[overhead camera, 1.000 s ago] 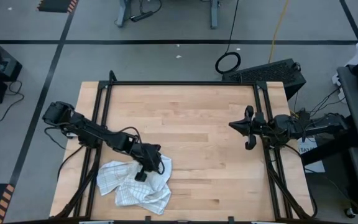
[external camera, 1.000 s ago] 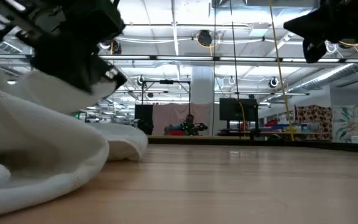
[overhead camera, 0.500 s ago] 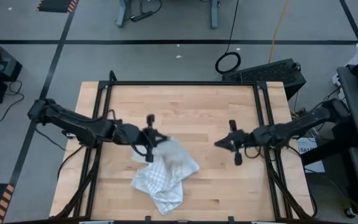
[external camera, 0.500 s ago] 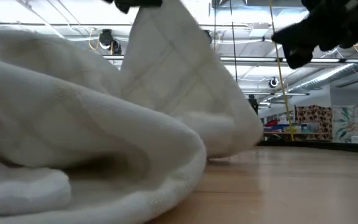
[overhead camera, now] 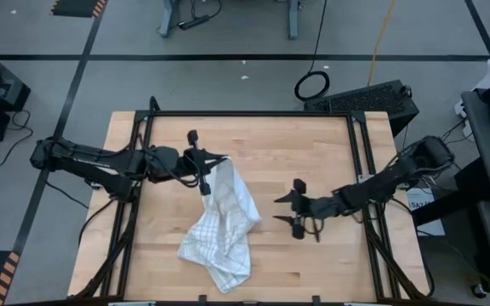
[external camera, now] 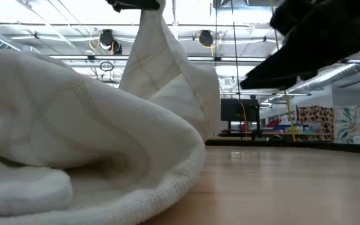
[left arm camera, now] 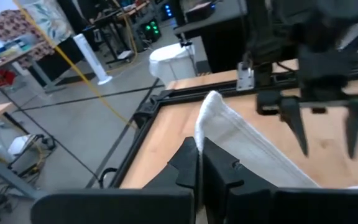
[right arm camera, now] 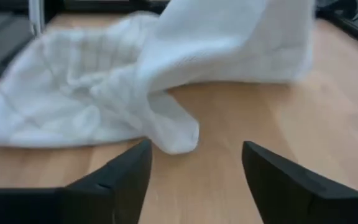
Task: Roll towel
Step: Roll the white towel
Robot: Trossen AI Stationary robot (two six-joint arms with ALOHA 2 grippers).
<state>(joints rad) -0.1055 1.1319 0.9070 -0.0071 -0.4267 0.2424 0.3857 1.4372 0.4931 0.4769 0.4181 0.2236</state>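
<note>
Wooden and pale, the surface (overhead camera: 304, 149) carries only the towel (overhead camera: 221, 223), with a black frame along its edges and grey workshop floor beyond. Left pincer (overhead camera: 204, 176), reaching in from the left edge toward the middle, is clamped on one corner of the towel and holds that corner up off the wood; the cloth hangs from it and trails down toward the near edge, where the rest lies crumpled in a heap. Right pincer (overhead camera: 297, 209) sits low over the surface right of centre, its fingers spread wide and empty, pointing at the towel, whose nearest fold lies just beside it but apart. The risk, as I judge it, is that the thin pinch on the corner slips and the lifted cloth drops back into the heap, or that the right pincer closes on a bunched fold rather than a clean edge, so the towel cannot be spread flat and any roll starts lopsided.
</note>
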